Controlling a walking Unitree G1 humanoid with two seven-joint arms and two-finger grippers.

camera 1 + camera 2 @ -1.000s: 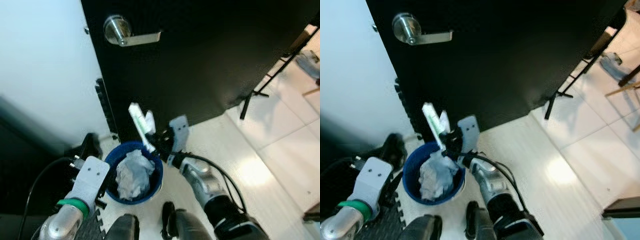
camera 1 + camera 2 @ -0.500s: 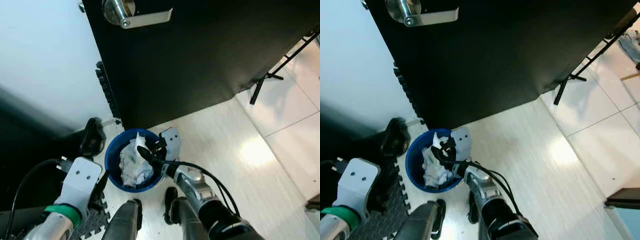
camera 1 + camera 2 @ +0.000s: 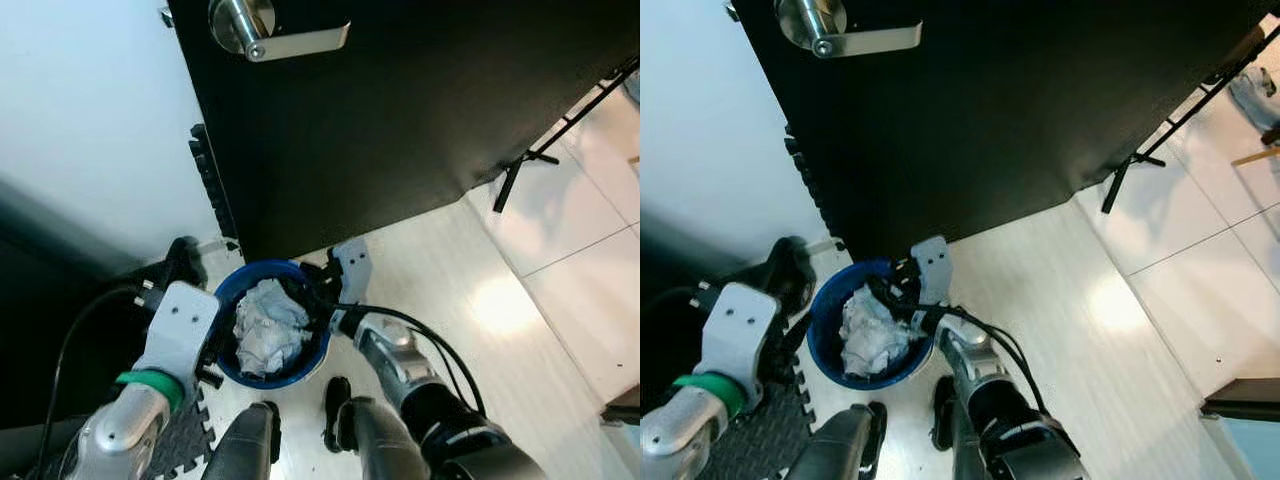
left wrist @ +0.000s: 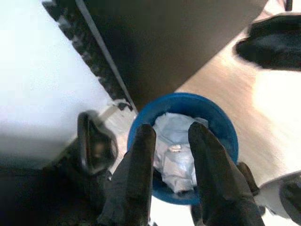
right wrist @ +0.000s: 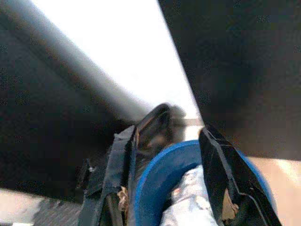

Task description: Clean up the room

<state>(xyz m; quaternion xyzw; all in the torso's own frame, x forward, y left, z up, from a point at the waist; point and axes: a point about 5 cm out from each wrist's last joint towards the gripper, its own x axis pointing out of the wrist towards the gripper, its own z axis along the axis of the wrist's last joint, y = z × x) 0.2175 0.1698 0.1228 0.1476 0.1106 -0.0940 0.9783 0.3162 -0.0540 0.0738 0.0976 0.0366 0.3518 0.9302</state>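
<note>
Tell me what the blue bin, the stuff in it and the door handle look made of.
Blue bin: probably plastic, with a smooth, evenly coloured rim. Its contents: crumpled white paper or tissue, going by the creases and folds. Door handle: metal with a brushed silver sheen, set on a matte black door whose material is unclear.

Silver arms w/ black cables; left claw (image 4: 171,179) black fingers, white housing, green wrist band.
</note>
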